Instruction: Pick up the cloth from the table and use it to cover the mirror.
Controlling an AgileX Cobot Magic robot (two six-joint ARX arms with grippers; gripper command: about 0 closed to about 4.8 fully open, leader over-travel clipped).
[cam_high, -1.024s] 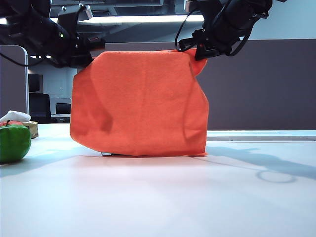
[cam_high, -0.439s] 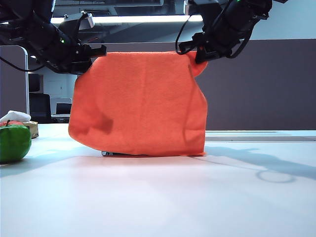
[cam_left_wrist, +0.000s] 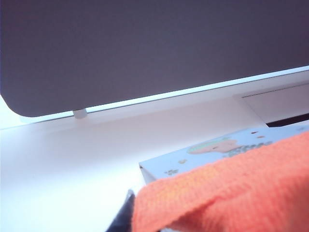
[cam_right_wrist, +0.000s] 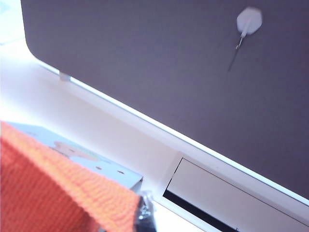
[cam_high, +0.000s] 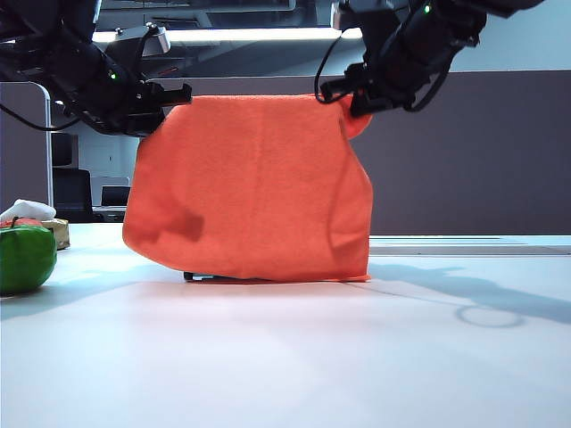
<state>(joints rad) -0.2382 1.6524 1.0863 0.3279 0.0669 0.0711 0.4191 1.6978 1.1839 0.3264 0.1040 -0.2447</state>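
The orange cloth (cam_high: pixel 254 187) hangs spread out as a curtain, its lower edge at the white table (cam_high: pixel 285 357). Almost all of the mirror is hidden behind it; only a dark bit of its base (cam_high: pixel 200 277) shows under the hem. My left gripper (cam_high: pixel 175 92) is shut on the cloth's upper left corner, my right gripper (cam_high: pixel 346 89) on its upper right corner. In the left wrist view the cloth (cam_left_wrist: pixel 231 193) bunches at the left gripper (cam_left_wrist: pixel 140 223) over a pale blue printed panel (cam_left_wrist: pixel 193 162). In the right wrist view the cloth (cam_right_wrist: pixel 53 188) fills the right gripper (cam_right_wrist: pixel 137 220).
A green ball (cam_high: pixel 25 259), a small white rag (cam_high: pixel 27 210) and a little box (cam_high: pixel 59 234) sit at the far left. The grey-brown partition wall (cam_high: pixel 464 152) runs behind the table, close beyond the cloth in both wrist views.
The cloth's lower left edge has lifted slightly, baring a dark strip of the mirror's base. Both grippers keep hold of the top corners and have barely moved.
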